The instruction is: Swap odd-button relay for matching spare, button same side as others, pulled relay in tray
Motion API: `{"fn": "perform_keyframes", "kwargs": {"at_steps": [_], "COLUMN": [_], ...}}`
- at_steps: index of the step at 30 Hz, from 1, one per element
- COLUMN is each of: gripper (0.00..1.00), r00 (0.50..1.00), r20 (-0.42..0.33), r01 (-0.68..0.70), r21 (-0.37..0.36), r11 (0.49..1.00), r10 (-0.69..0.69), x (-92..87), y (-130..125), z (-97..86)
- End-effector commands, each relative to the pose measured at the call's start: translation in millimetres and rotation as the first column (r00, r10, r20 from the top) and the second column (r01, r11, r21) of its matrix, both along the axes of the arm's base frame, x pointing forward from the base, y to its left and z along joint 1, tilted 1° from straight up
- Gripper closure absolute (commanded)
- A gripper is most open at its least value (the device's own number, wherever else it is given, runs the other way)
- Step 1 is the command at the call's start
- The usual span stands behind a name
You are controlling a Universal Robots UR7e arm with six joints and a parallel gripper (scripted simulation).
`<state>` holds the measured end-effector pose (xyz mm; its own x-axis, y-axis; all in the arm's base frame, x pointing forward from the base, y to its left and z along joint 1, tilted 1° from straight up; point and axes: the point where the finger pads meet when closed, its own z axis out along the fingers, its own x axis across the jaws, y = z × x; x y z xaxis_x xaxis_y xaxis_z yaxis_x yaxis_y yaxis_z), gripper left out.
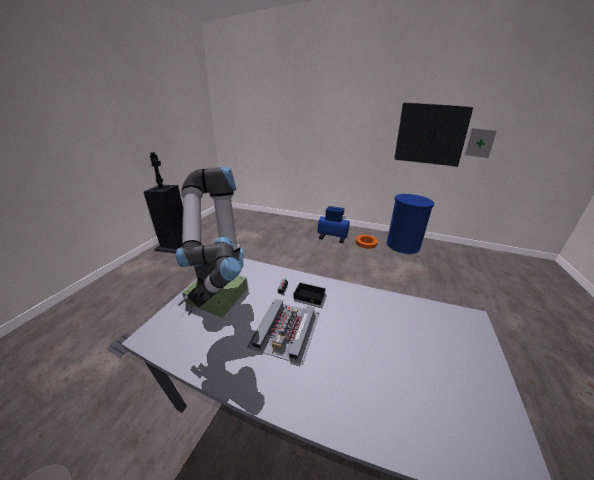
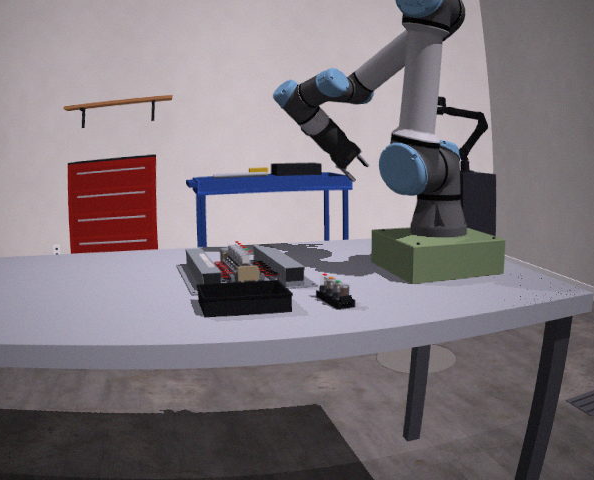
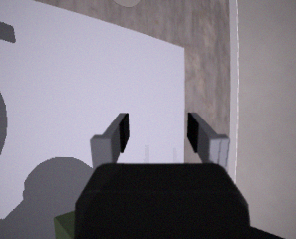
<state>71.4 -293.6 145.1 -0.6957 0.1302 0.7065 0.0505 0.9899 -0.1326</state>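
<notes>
The relay panel (image 1: 283,330) lies on the table, with a row of relays (image 2: 238,251) between two grey ducts; their button colours are too small to tell apart. A black tray (image 2: 244,298) stands in front of the panel in the exterior view, behind it in the top view (image 1: 309,293). A small black holder with spare relays (image 2: 335,292) sits beside the tray, also in the top view (image 1: 283,285). My gripper (image 2: 358,169) hangs high above the table near the arm's base, far from the relays. In the wrist view the fingers are wide open with nothing between them.
The arm stands on a green base block (image 2: 437,254) at the table's corner. The table edge and floor show in the wrist view to the right of the fingers. A blue bench (image 2: 269,184) and a red drawer cabinet (image 2: 112,203) stand far behind.
</notes>
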Motion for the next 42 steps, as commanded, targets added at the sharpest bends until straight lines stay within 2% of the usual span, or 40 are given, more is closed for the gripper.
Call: {"fn": "perform_keyframes", "kwargs": {"at_steps": [1,34,39,42], "gripper": [0.0,0.0,0.0,0.0], "r00": [1.0,1.0,1.0,1.0], "r20": [0.0,0.0,0.0,0.0], "r01": [0.0,0.0,0.0,0.0], "r21": [-0.001,-0.001,-0.001,-0.001], "r11": [1.0,1.0,1.0,1.0], "r10": [0.0,0.0,0.0,0.0], "x": [0.1,0.1,40.3,40.3], "y": [0,0,17,17], "z": [0.3,0.3,41.5,41.5]}}
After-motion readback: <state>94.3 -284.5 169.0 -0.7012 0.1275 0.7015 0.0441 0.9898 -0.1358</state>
